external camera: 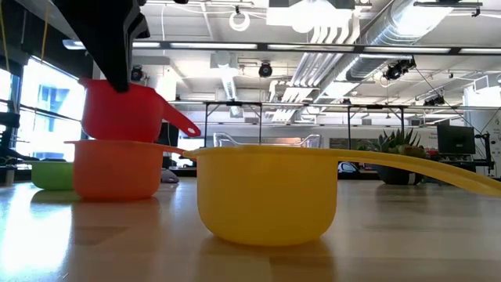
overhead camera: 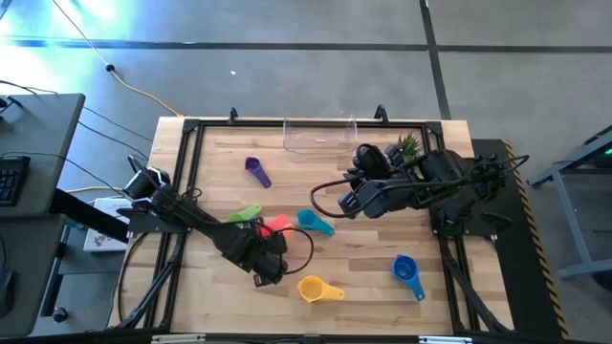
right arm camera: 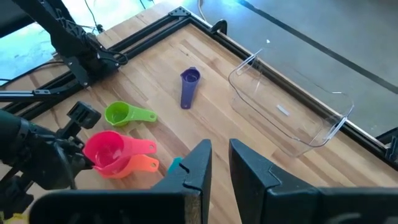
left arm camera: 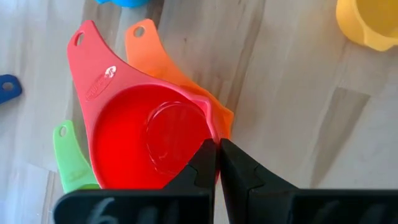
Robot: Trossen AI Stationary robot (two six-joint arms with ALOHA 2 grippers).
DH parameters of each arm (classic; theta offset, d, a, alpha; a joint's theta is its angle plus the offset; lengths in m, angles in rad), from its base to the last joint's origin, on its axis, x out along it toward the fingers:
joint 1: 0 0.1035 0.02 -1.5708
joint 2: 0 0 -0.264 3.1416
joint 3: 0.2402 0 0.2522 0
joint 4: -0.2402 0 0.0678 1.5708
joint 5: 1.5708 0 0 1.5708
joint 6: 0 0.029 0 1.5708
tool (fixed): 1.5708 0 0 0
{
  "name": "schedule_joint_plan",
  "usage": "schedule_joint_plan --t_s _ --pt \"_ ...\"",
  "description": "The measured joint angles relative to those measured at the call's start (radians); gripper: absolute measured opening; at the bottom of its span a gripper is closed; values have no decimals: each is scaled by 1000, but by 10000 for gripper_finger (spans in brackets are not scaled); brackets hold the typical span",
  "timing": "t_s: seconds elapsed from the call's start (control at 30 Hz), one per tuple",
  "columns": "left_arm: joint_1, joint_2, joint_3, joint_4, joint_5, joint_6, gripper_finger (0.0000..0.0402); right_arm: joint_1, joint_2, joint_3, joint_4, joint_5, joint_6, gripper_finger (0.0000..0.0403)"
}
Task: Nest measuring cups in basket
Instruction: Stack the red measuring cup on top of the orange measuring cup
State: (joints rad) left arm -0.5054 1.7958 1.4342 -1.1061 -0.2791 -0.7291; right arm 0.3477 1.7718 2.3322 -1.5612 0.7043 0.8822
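Small potted plant (overhead camera: 408, 145) sitting at the far right corner of the wooden table (overhead camera: 287, 205); grey desk with a keyboard (overhead camera: 11, 179) off left of that table.

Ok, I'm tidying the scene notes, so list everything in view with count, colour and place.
purple cup: one, purple, table's far side, apart from the rest
green cup: one, green, beside the red cup
red cup: one, red, held over the orange cup
orange cup: one, orange, under the red cup
teal cup: one, teal, mid table
yellow cup: one, yellow, near edge
blue cup: one, blue, near right
basket: one, clear, far edge, holds no cups
plant: one, green, far right
left gripper: shut on red cup's rim
right gripper: above the table, holding nothing
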Motion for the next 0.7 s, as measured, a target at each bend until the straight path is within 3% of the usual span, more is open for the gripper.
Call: schedule_joint_plan --t_s 0.33,0.7 --pt "23 0 0 2 42 106 2 0 0 0 0 -7 -10 48" --pt "23 0 0 2 68 151 37 0 0 0 0 -19 -11 48"
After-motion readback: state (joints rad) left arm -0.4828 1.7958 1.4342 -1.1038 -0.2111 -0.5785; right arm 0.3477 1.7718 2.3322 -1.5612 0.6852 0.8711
